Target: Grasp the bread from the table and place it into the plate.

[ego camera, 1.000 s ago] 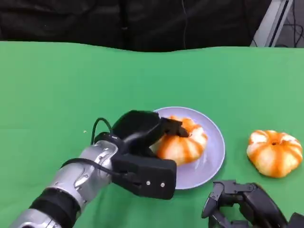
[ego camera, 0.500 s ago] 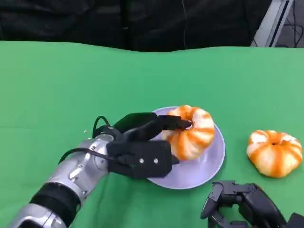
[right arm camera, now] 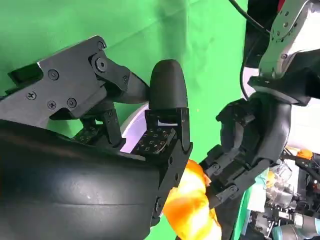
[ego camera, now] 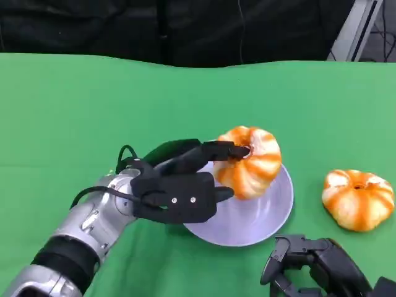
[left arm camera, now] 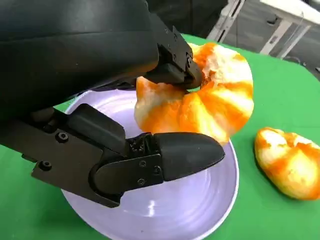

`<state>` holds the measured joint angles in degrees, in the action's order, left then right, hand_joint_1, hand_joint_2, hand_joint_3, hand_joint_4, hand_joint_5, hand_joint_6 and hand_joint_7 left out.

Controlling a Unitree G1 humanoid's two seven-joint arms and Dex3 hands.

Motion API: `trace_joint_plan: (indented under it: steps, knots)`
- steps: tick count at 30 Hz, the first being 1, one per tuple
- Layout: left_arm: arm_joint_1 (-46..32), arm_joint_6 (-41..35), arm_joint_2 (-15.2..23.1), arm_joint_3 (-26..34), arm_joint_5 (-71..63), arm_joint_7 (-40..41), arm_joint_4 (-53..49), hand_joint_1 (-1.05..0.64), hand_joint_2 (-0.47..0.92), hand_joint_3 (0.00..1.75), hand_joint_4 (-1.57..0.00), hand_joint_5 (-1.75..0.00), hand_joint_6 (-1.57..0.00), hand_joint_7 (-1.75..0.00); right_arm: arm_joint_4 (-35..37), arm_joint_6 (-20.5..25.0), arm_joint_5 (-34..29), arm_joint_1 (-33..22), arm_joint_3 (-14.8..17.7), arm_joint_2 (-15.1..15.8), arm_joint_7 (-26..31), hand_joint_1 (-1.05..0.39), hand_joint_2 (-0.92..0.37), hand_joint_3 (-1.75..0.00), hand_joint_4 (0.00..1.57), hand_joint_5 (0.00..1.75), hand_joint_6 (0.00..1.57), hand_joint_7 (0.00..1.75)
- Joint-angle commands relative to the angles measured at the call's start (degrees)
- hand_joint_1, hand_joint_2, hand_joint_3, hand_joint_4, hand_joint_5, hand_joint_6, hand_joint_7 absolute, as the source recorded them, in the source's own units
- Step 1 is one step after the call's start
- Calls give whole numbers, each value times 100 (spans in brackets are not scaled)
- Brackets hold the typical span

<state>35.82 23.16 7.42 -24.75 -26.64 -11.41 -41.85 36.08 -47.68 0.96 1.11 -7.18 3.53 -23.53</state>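
A green cloth covers the bench, with a dark backdrop along its far edge and a pale metal frame at the 1 o'clock corner. Nearest the camera, at 5 o'clock in the head view, the right hand sits low over the cloth with its black fingers curled inward and nothing in them; the right wrist view shows its fingers over green cloth with an orange-and-white shape beyond them, though what that shape is I cannot tell. From 7 o'clock the silver left forearm reaches toward the centre; the left hand pinches the bread between an upper finger hooked into the bun's top dimple and a thumb below; the left wrist view shows that upper fingertip pressed into the crust and the thumb just under the bun. The bread, orange with white stripes, is tilted on edge over the far part of the lilac plate; whether its lower edge touches the plate I cannot tell; bare plate shows at the near side. At 3 o'clock from the plate, well apart from it, a second bun of the same colouring lies flat on the cloth, also seen in the left wrist view beside the plate's rim.
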Motion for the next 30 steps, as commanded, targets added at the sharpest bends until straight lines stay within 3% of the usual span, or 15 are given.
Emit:
trace_joint_plan:
  steps: [1, 3, 6, 27, 30]
  knots:
    - [-90, 13, 91, 29, -28, 91, 128, -97, 92, 87, -49, -3, -51, -4, -69, 7, 19, -65, 31, 100, 20, -14, -58, -102, 83, 144, 89, 112]
    - [-113, -25, 73, 54, -10, 118, 202, -97, 92, 87, -49, -2, -52, -4, -75, 3, -9, -67, 30, 105, 40, -14, -58, -102, 83, 144, 89, 112]
    - [-150, -242, 38, 93, -8, 103, 458, -94, 92, 85, -62, -6, -60, -5, -74, -17, -48, -70, 28, 110, 79, -13, -58, -101, 83, 143, 88, 112]
    - [242, -1179, 450, 65, 10, -1090, 1511, -95, 92, 81, -77, -6, -69, -3, -78, 26, 2, -65, -5, 61, 92, -10, -62, -97, 85, 139, 89, 111]
    - [262, -1272, 519, 51, -29, -1190, 1615, -94, 92, 79, -89, -7, -80, -6, -36, -27, 28, -49, -5, 58, 68, -9, -62, -97, 85, 138, 89, 112]
